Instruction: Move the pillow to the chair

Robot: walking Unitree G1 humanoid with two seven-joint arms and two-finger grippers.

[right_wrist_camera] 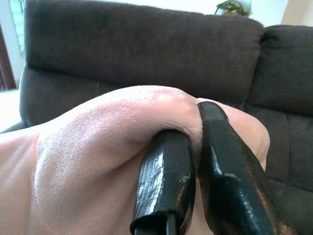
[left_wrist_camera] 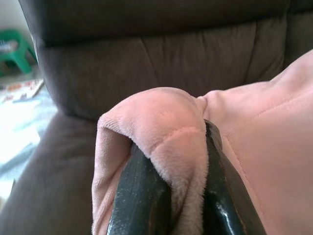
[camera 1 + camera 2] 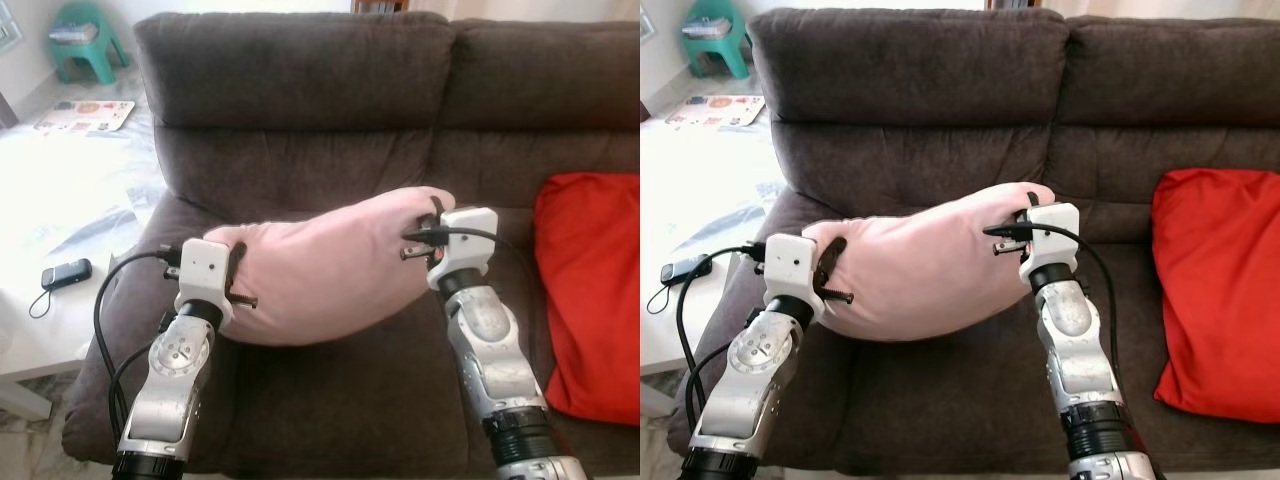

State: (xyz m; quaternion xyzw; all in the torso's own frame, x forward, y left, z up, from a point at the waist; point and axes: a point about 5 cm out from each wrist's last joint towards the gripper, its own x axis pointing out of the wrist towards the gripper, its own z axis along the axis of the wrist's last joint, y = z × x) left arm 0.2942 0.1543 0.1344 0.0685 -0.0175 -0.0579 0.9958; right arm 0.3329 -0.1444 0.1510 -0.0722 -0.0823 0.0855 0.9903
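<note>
Left eye view: the pink pillow is held over the seat of the dark brown sofa, stretched between both arms and sagging in the middle, its lower edge well clear of the cushion. Its left corner is pinched by the left gripper, whose black fingers are clamped around a fold of plush fabric in the left wrist view; its right corner is likewise clenched by the right gripper, with fabric squeezed between the two fingers in the right wrist view. A red cushion lies on the sofa seat to the right, well apart from the pillow. A white table carrying a dark phone stands to the left, and a green stool beyond it. The step in hand is judged to be the lift and carry: both pinches should be kept firm and the arms raised evenly, so that the sagging middle stays clear of the seat before the body is turned toward the chair.
</note>
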